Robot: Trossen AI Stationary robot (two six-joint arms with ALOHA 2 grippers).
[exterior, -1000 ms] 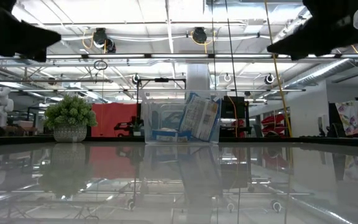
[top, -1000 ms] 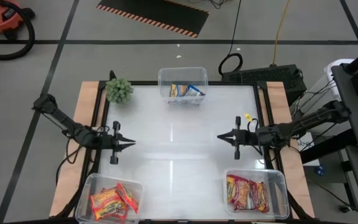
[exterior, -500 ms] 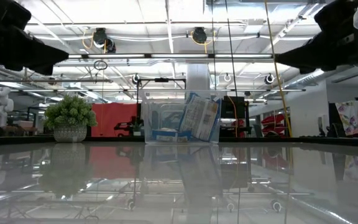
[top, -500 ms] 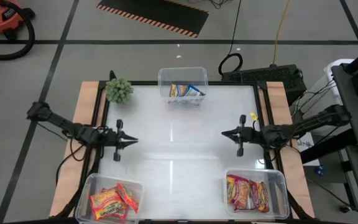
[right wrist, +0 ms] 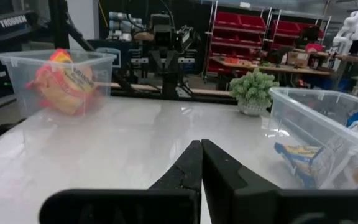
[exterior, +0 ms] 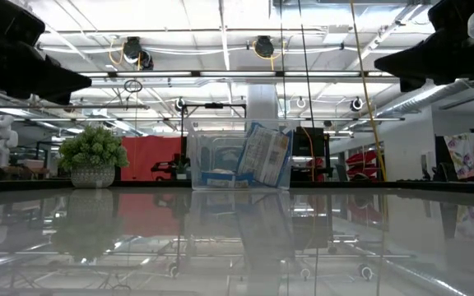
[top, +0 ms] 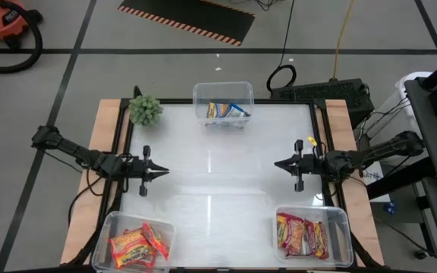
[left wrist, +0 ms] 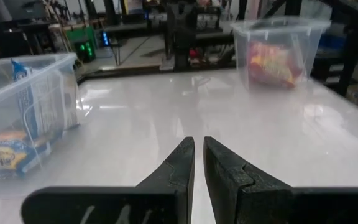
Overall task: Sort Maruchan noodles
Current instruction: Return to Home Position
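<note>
The Maruchan noodles lie sorted in three clear tubs. Blue-and-white packets (top: 226, 111) are in the tub at the far edge, orange-yellow packets (top: 135, 244) in the near-left tub, and red packets (top: 303, 235) in the near-right tub. My left gripper (top: 161, 174) hovers level over the table's left side and points right. It is shut on nothing, with only a sliver between its fingers (left wrist: 198, 142). My right gripper (top: 275, 163) hovers level over the right side and points left, shut on nothing (right wrist: 201, 144). Both are well clear of every tub.
A small green plant (top: 146, 110) stands at the far left corner. The white tabletop (top: 218, 182) between the two grippers is bare and glossy. Wooden side rails (top: 105, 152) run along the left and right edges. Cables lie beyond the table's far right corner.
My right gripper has drawn back toward the table's right edge, staying shut. My left gripper has sunk a little and swung slightly, its tip staying almost in place. The tubs and packets have kept still.
</note>
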